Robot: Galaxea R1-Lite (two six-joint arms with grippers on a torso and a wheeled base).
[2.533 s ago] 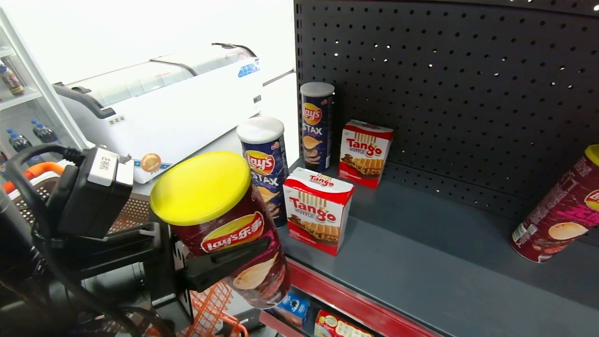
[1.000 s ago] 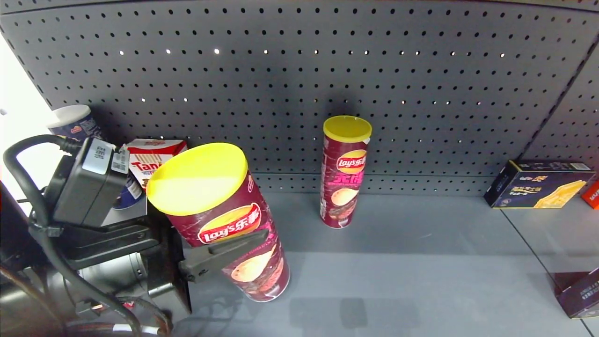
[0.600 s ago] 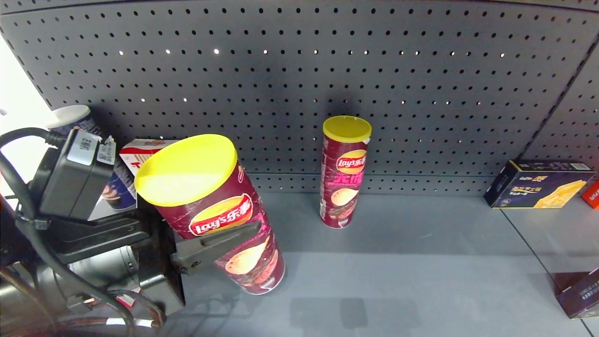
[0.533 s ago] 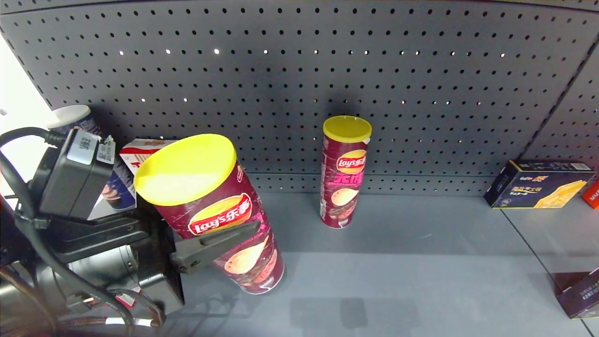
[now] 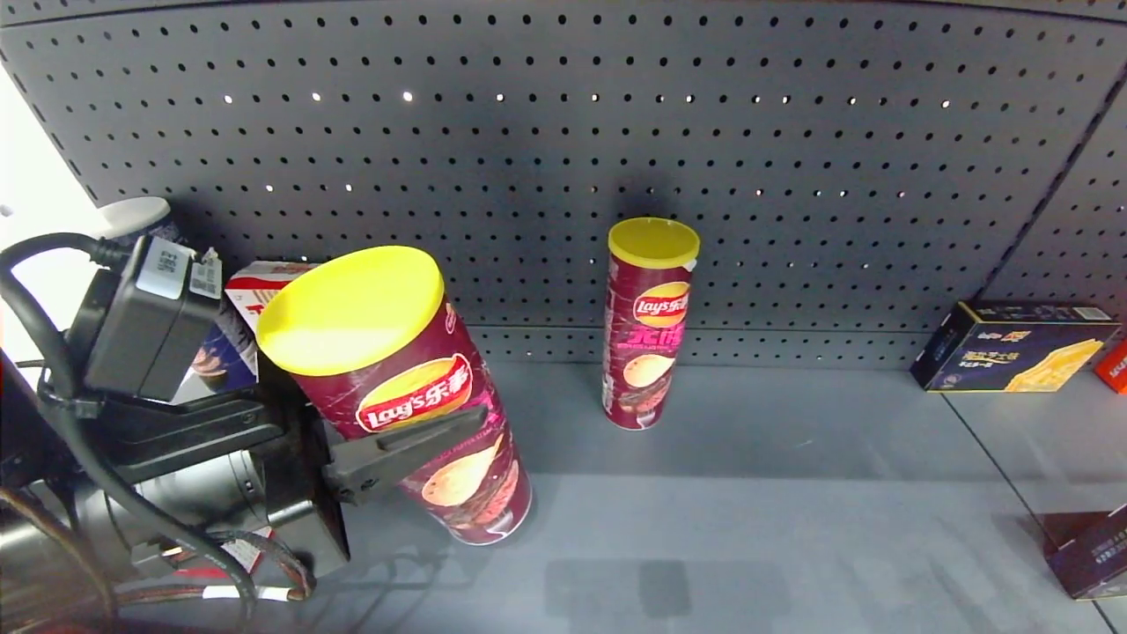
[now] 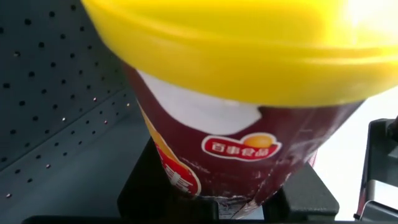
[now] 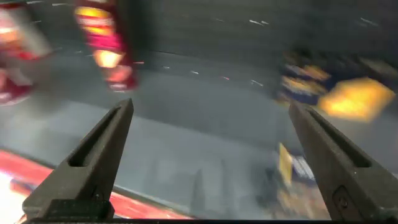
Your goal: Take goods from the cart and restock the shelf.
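You are at the placing step. Your left gripper [image 5: 440, 423] is clenched around the middle of a maroon chip can [image 5: 387, 352] with a yellow lid, holding it over the shelf [image 5: 748, 528]. The can sits at about 8 o'clock from the standing can [image 5: 647, 326]. It is tilted, with its lid leaning toward you and its base low over the deck. Whether the base touches the deck cannot be told.

The next move likely calls for righting the can, settling its base flat, and only then letting go. A tilted release could tip it. Your right gripper [image 7: 211, 106] hangs released with its fingers wide apart and nothing between them.

Reading the deck as a dial, the count is:
- Maroon cans: two, one in your grip and one upright at 12 o'clock against the pegboard [image 5: 616, 114].
- Blue can [image 5: 132, 216]: one, at 10 o'clock, partly hidden.
- Wafer boxes [image 5: 255, 282]: two, one just beside the blue can and one nearer the front, mostly hidden behind your left arm.
- Dark boxes: two, a dark blue box [image 5: 1012, 343] at 2 o'clock and a corner box [image 5: 1087, 555] at 4 o'clock.
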